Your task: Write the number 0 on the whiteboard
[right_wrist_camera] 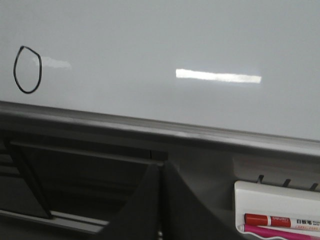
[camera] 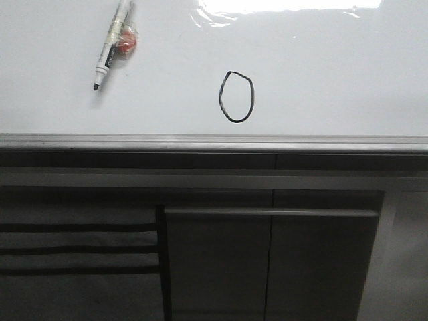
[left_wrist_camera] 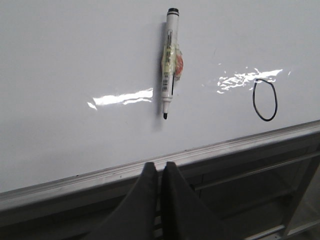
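Note:
The number 0 [camera: 237, 97] is a thin black oval drawn near the middle of the glossy whiteboard [camera: 321, 73]. It also shows in the left wrist view [left_wrist_camera: 265, 100] and the right wrist view [right_wrist_camera: 27, 69]. A white marker pen [camera: 111, 43] with a black tip is stuck to the board at the upper left, also in the left wrist view [left_wrist_camera: 170, 62]. My left gripper [left_wrist_camera: 160, 166] is shut and empty, off the board by its grey edge strip [left_wrist_camera: 100, 172]. My right gripper [right_wrist_camera: 161, 166] is shut and empty, below the board edge [right_wrist_camera: 150, 127]. Neither gripper shows in the front view.
Dark grey cabinet panels [camera: 267, 267] stand below the board's grey metal edge [camera: 214, 142]. A white holder [right_wrist_camera: 277, 207] with a red marker [right_wrist_camera: 280, 220] and a pink one sits to the right, under the board edge.

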Controlling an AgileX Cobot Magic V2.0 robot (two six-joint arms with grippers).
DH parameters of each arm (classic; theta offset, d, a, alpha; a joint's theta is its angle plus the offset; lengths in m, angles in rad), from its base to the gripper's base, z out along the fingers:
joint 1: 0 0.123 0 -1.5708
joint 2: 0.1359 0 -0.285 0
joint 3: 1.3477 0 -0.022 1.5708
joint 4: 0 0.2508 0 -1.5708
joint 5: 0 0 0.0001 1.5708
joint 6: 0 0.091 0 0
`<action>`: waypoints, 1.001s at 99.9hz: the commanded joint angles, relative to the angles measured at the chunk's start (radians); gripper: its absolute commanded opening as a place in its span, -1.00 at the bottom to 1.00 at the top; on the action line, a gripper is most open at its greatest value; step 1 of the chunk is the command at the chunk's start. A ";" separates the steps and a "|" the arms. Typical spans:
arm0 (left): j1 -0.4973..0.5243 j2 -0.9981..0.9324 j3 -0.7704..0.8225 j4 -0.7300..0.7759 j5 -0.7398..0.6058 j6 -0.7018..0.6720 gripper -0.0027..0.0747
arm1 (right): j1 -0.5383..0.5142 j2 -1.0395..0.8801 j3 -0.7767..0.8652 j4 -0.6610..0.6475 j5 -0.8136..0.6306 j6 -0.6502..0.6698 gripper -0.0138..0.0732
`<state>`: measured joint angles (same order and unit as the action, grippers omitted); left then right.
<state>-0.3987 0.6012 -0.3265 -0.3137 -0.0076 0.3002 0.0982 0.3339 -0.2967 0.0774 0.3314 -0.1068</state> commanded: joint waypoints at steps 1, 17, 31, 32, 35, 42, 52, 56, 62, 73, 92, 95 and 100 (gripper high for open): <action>0.040 -0.077 0.004 -0.018 -0.095 -0.008 -0.98 | -0.005 0.002 -0.004 0.005 -0.081 0.001 -0.85; 0.140 -0.321 0.102 -0.014 -0.094 -0.003 -0.98 | -0.005 0.002 0.026 0.005 -0.075 0.001 -0.85; 0.189 -0.478 0.219 0.004 -0.109 -0.001 -0.98 | -0.005 0.002 0.036 0.005 -0.066 0.001 -0.85; 0.190 -0.491 0.224 0.004 -0.112 -0.001 -0.98 | -0.005 0.002 0.036 0.005 -0.064 0.001 -0.85; 0.194 -0.514 0.249 0.004 -0.115 -0.001 -0.98 | -0.005 0.002 0.036 0.005 -0.064 0.001 -0.85; 0.203 -0.567 0.289 0.004 -0.117 -0.001 -0.98 | -0.005 0.002 0.036 0.005 -0.064 0.001 -0.85; 0.225 -0.628 0.336 0.004 -0.117 -0.001 -0.98 | -0.005 0.002 0.036 0.005 -0.064 0.001 -0.85; 0.230 -0.633 0.348 0.004 -0.119 -0.001 -0.98 | -0.005 0.002 0.036 0.005 -0.064 0.001 -0.85; 0.232 -0.621 0.346 0.004 -0.099 -0.001 -0.98 | -0.005 0.002 0.036 0.005 -0.064 0.001 -0.85; 0.232 -0.618 0.346 0.004 -0.112 -0.003 -0.98 | -0.005 0.002 0.036 0.005 -0.064 0.001 -0.85; 0.232 -0.618 0.346 0.300 -0.129 -0.272 -0.98 | -0.005 0.002 0.036 0.005 -0.064 0.001 -0.85; 0.232 -0.618 0.346 0.314 -0.122 -0.285 -0.98 | -0.005 0.002 0.036 0.005 -0.064 0.001 -0.85; 0.232 -0.618 0.346 0.314 -0.119 -0.285 -0.98 | -0.005 0.002 0.036 0.005 -0.064 0.001 -0.85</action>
<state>-0.1674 -0.0057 -0.0047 -0.0541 -0.0502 0.0721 0.0982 0.3330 -0.2345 0.0795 0.3378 -0.1054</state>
